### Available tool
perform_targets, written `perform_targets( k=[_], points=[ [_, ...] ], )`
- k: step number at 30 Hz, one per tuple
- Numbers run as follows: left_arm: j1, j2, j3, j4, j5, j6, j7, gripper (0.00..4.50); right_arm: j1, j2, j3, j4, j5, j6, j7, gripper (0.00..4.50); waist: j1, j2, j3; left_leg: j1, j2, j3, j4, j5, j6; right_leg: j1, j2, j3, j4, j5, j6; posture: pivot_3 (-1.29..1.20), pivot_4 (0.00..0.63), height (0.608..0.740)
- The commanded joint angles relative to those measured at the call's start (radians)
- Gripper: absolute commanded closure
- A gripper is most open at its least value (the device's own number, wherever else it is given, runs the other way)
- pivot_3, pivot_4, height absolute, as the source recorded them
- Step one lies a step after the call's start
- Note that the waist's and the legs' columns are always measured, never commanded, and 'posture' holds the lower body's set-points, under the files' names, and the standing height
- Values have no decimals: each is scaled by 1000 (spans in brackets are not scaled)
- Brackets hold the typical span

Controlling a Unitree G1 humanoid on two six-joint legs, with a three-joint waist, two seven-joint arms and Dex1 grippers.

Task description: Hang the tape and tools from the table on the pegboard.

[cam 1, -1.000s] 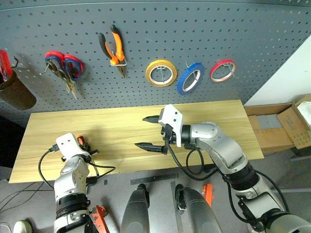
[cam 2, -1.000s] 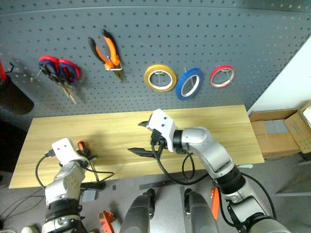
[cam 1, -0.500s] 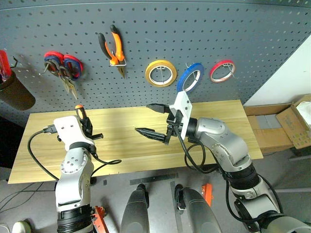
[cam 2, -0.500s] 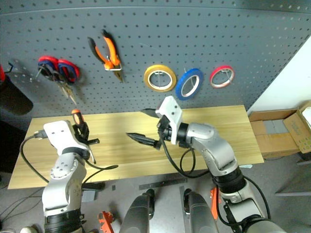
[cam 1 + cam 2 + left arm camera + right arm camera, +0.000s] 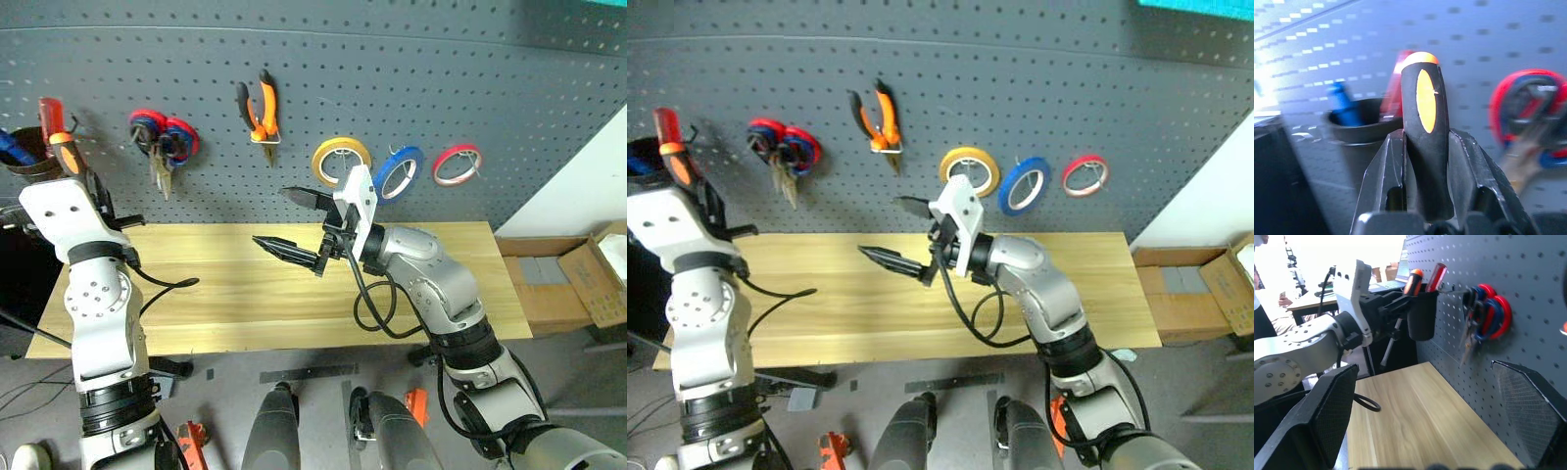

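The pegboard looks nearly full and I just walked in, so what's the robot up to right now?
The left gripper is shut on a small orange-handled tool, held up near the black cup on the pegboard. The right gripper hangs open over the table, holding nothing. The pliers, the red-and-blue scissors and the yellow, blue and red tape rolls hang on the board.

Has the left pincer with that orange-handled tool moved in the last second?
Yes. The left pincer, shut on the orange-handled screwdriver, has risen from the table up to the black cup on the pegboard.
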Motion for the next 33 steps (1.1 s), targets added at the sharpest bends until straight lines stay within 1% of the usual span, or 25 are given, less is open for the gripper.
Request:
perform_targets(
  k=[1, 5, 11, 15, 19, 22, 27, 33],
  points=[
    [5, -6, 11, -31, 11, -30, 12, 3675, -24, 5, -14, -10, -2, -42, 9, 0, 11, -2, -6, 0, 0, 0, 0, 0, 0, 0, 0, 0, 0, 0, 0, 288, 126, 740],
    [-10, -8, 30, -35, 7, -34, 28, 3675, -27, 3, -17, -3, -7, -57, 10, 0, 21, -6, -15, 1, 1, 0, 0, 0, -1, 1, 0, 0, 1, 0, -1, 290, 124, 740],
    [-139, 87, 46, 81, -4, -100, -9, 3675, -58, 18, -36, 3, 9, -67, 6, 0, 32, -6, -23, 2, 2, -1, 0, 2, -2, 1, 2, -2, 2, 3, -4, 295, 121, 740],
    [-285, 186, 45, 257, -9, -194, -50, 3675, -93, 45, -55, 7, 26, -62, -6, 0, 38, -6, -25, 3, 3, -1, 1, 2, -3, 2, 4, -2, 2, 3, -6, 294, 125, 740],
    [-482, 265, 5, 515, -4, -327, -107, 3675, -118, 75, -61, 15, 29, -55, -26, 0, 42, -7, -26, 3, 3, -2, 1, 3, -3, 3, 4, -3, 3, 4, -6, 288, 138, 740],
    [-596, 293, -13, 662, -4, -397, -130, 3675, -121, 80, -60, 13, 28, -51, -32, 0, 44, -7, -27, 3, 2, -2, 1, 3, -3, 3, 5, -4, 3, 6, -10, 274, 151, 740],
    [-743, 319, -52, 850, 0, -492, -171, 3675, -125, 73, -69, 8, 28, -39, -41, 0, 43, -6, -26, 3, 1, -2, 1, 3, -3, 4, 4, -4, 3, 6, -10, 248, 183, 740],
    [-858, 340, -87, 1006, 8, -564, -193, 3675, -113, 52, -74, -20, 37, -8, -55, 0, 37, -5, -25, 3, 2, -3, 2, 3, -3, 4, 5, -5, 4, 6, -10, 224, 225, 740]
  ],
)
